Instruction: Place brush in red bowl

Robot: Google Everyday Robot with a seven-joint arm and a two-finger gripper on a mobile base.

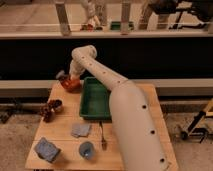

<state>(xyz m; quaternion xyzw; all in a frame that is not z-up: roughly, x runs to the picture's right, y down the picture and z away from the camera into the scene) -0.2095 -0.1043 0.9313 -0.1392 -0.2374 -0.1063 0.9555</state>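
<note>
The red bowl (pixel 72 86) stands at the far left corner of the wooden table (pixel 65 125), just left of the green tray (pixel 95 100). My gripper (pixel 68 79) reaches down from the long white arm and sits right over the bowl's far rim. A small pale greyish-brown thing, seemingly the brush (pixel 61 75), shows at the gripper's left side above the bowl's left rim. The gripper hides how it is held and whether it touches the bowl.
A dark brown bowl (pixel 56 105) with a brown object beside it is at the left edge. A grey cloth (pixel 80 130), a thin dark utensil (pixel 102 136), a blue cup (pixel 86 149) and a blue-grey sponge (pixel 46 149) lie near the front. A dark wall runs behind.
</note>
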